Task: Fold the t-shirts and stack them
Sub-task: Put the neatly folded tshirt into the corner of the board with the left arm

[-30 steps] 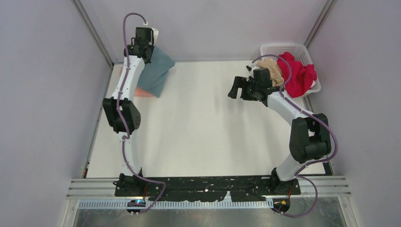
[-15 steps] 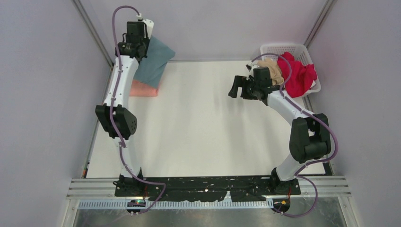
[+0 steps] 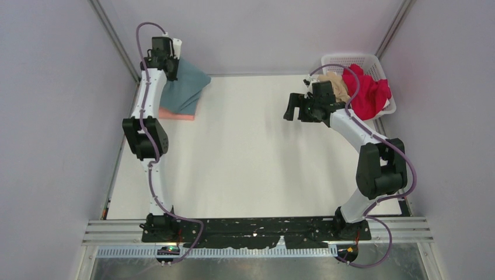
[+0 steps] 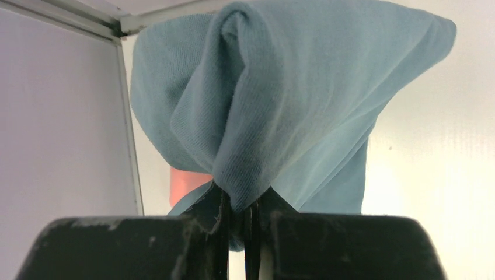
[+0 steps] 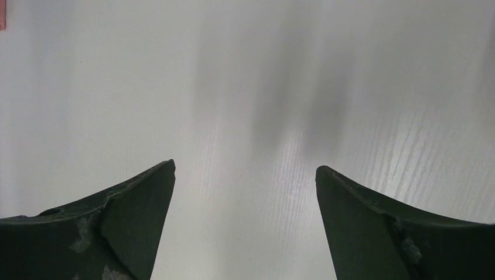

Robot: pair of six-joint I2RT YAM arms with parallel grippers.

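My left gripper [image 3: 173, 58] is at the far left corner, shut on a fold of the slate-blue t-shirt [image 3: 188, 88], which drapes down onto the folded salmon-pink t-shirt [image 3: 175, 114]. In the left wrist view the blue cloth [image 4: 280, 99] is bunched between the closed jaws [image 4: 242, 210], with pink cloth [image 4: 185, 182] below. My right gripper [image 3: 290, 108] is open and empty above bare table; in its wrist view the gripper [image 5: 245, 169] shows only white table between the fingers. The bright red t-shirt [image 3: 369, 90] and beige t-shirt [image 3: 335, 84] lie in the basket.
The white lattice basket [image 3: 354, 62] stands at the far right corner, beside the right arm's wrist. Metal frame posts [image 3: 117, 41] and grey walls close in the far corners. The white table [image 3: 245, 157] spreads between the arms.
My left gripper has moved slightly left and down, pulling the blue t-shirt with it. Less of the pink t-shirt shows underneath. The right arm has barely moved.
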